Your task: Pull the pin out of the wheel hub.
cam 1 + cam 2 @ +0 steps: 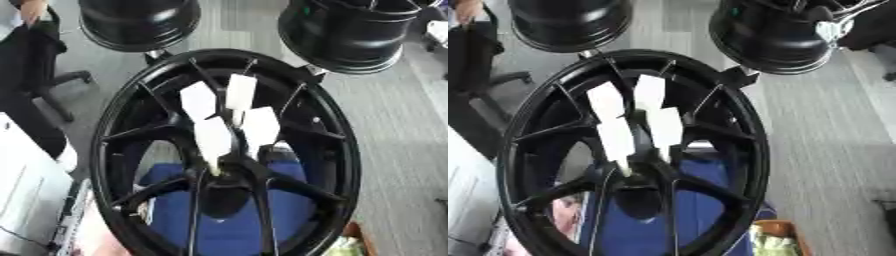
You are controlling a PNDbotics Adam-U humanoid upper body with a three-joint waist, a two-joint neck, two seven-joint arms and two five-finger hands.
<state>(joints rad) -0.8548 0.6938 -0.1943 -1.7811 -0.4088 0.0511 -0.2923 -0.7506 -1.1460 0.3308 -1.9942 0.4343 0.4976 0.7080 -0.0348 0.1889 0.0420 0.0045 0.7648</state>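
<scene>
Wheel hub (131,150) | 4 white pins (213,140) stand in its centre | one hand visible, finger state unknowable | pull straight along pin axis.

Two more black wheel rims stand on the grey floor (402,130) behind: one at upper left (140,22), one at upper right (350,35). A blue surface (223,220) lies below. An office chair (52,75) stands at left.
</scene>
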